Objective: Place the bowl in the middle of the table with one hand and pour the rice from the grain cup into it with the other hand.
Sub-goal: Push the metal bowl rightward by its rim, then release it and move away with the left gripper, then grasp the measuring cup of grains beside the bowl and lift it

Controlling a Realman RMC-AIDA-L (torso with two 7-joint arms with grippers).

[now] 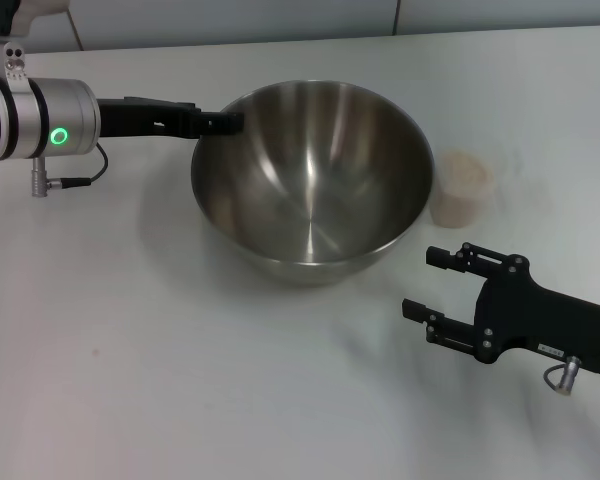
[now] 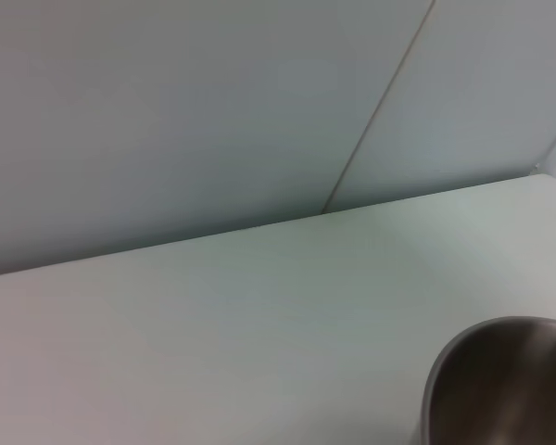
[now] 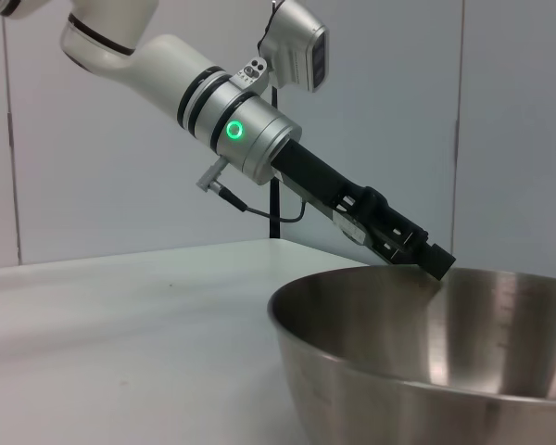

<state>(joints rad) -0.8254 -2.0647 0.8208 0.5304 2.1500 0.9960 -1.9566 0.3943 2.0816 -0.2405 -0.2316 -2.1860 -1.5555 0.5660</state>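
1. Head view: the steel bowl is seen upright on the white counter, near the middle, its inside bare and shiny.
2. Head view: the left tool is reached in from the left side, its black tip laid at the bowl's rim on the far left edge; whether the rim is actually pinched cannot be told from here.
3. Head view: the cup is stood just beside the bowl on its right, and pale rice is seen filling it to near the top.
4. Head view: the right tool is held low over the counter, in front of the cup and apart from it, its two prongs spread wide with nothing between them.
5. Left wrist view: only a curved part of the bowl is shown, with bare counter and a grey wall behind; the tool itself is not shown.
6. Right wrist view: the bowl is seen from the side, and the left tool is brought down at a slant onto its far rim, a green ring lit on the wrist above.
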